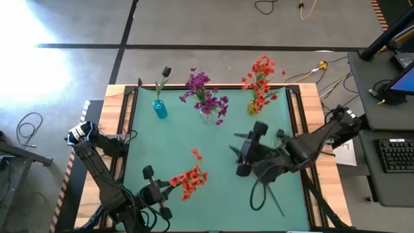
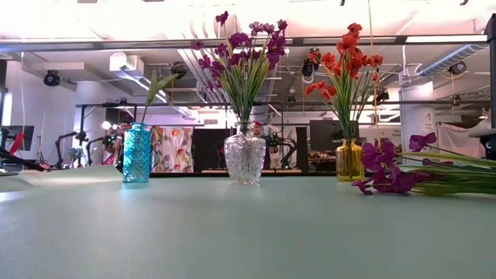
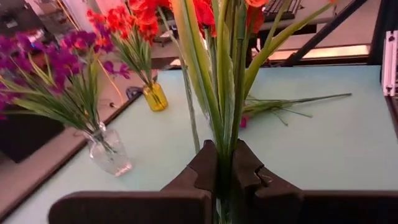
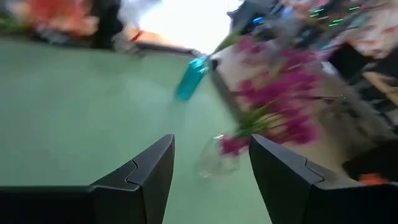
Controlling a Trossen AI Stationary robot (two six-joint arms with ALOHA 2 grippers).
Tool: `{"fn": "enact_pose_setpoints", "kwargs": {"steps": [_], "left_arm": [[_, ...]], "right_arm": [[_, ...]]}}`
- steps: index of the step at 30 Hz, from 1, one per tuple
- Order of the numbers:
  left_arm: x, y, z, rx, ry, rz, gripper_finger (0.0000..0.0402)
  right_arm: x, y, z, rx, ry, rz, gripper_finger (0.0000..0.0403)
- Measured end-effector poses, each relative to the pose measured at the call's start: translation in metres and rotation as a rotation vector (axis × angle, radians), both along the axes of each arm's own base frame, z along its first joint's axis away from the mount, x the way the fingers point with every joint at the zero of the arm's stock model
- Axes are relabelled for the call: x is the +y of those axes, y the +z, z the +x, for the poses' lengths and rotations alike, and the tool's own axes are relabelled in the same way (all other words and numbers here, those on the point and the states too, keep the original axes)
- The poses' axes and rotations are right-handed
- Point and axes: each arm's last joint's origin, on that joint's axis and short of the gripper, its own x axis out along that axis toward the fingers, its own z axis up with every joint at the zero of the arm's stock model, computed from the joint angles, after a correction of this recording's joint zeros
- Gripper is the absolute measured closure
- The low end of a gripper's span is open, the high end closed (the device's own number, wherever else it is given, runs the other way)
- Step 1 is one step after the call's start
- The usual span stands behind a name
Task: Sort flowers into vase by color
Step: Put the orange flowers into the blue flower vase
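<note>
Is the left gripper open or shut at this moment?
Shut. In the left wrist view the left gripper has its dark fingers pressed against the green stems of the orange-red flower bunch, with no gap visible.

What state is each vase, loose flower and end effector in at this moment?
Blue vase: upright, one dark bud.
Clear vase: upright, purple flowers.
Yellow vase: upright, orange flowers.
Orange flower: held.
Purple flower: lying on table.
Left end effector: shut on orange flower.
Right end effector: open, empty.
</note>
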Motion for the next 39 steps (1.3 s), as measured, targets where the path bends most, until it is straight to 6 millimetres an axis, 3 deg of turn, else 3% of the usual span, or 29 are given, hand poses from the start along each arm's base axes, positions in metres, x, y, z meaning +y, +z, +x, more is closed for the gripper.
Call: {"fn": "enact_pose_setpoints", "kwargs": {"steps": [5, 11, 20, 27, 33, 39], "left_arm": [[0.004, 0.005, 0.002, -0.011, 0.009, 0.028, 0.0401], [0.003, 0.007, 0.006, -0.017, 0.001, 0.03, 0.0401], [-0.005, 0.014, 0.016, -0.031, -0.04, 0.061, 0.0401], [0.006, 0.024, 0.045, -0.039, -0.006, 0.118, 0.0401], [0.023, 0.027, 0.063, -0.02, 0.045, 0.162, 0.0401], [0.029, 0.027, 0.069, -0.006, 0.063, 0.182, 0.0401]], "right_arm": [[0.012, -0.034, 0.006, 0.056, 0.16, 0.106, 0.0202], [0.02, -0.053, 0.015, -0.003, 0.305, 0.133, 0.0202], [0.028, -0.08, 0.025, -0.302, 0.529, 0.185, 0.0202], [0.021, -0.101, 0.032, -0.555, 0.627, 0.262, 0.0202], [0.017, -0.106, 0.043, -0.677, 0.599, 0.29, 0.0202], [0.01, -0.103, 0.05, -0.703, 0.567, 0.301, 0.0202]]}}
